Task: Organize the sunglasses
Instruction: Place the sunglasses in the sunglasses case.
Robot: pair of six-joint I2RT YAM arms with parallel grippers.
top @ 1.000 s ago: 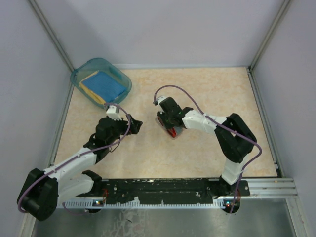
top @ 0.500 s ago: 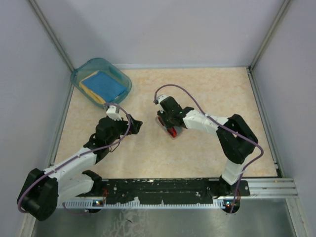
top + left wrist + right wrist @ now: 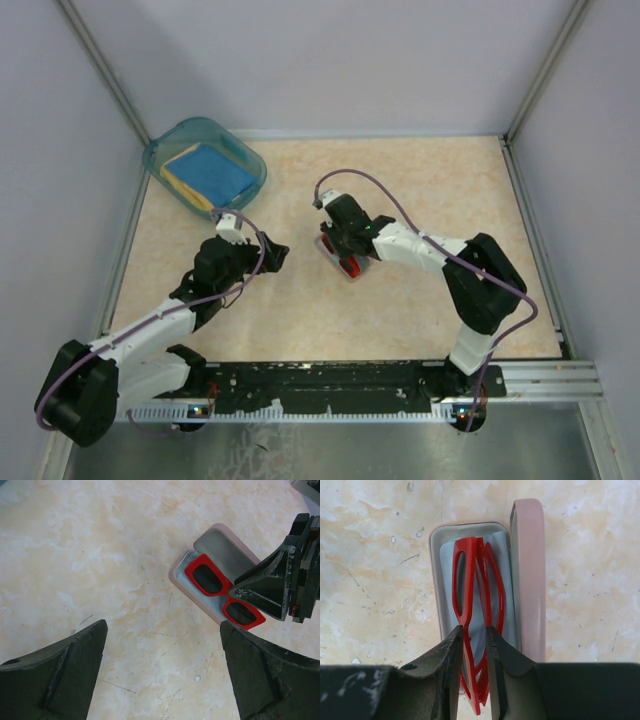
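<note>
Over the open pink case, right hand pinching the red sunglasses, left hand spread wide nearby

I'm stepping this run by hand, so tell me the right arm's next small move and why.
Probably open the right end effector and let go: it pinches the sunglasses by the frame, and they are already over the open case.
</note>
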